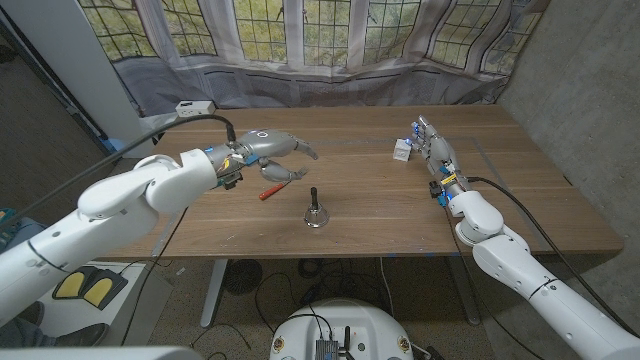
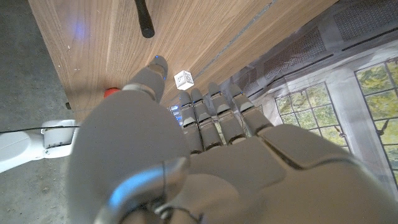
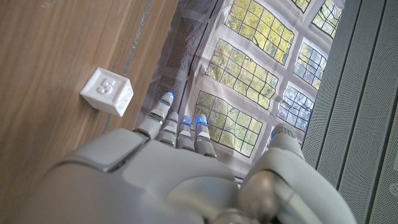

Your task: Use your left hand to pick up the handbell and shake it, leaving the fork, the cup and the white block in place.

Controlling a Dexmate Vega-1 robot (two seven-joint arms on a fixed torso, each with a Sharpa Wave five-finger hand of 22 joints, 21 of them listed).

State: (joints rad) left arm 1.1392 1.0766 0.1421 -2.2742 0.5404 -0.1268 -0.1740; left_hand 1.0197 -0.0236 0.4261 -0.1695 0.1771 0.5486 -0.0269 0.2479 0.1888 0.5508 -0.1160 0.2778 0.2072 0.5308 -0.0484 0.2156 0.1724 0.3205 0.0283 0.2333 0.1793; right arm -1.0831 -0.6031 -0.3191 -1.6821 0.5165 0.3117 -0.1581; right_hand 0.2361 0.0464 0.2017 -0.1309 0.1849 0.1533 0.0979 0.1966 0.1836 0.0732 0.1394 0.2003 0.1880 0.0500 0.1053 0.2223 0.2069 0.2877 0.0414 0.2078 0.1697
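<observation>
The handbell point(image 1: 314, 212), a small silver bell with a black upright handle point(image 2: 144, 17), stands near the table's front middle. My left hand point(image 1: 268, 150) hovers behind and to the left of it, fingers spread and holding nothing, its palm showing in the left wrist view point(image 2: 205, 143). A fork with a red handle point(image 1: 270, 192) lies just under that hand. The white block point(image 1: 402, 150) sits at the back right, marked with a 5 point(image 3: 107, 91). My right hand point(image 1: 433, 152) stands beside the block with fingers extended, touching nothing.
A small white box point(image 1: 193, 107) with a cable sits at the table's point(image 1: 520, 215) back left corner. A curtain point(image 1: 330, 70) hangs behind the far edge. Bare wood stretches between the bell and the right hand.
</observation>
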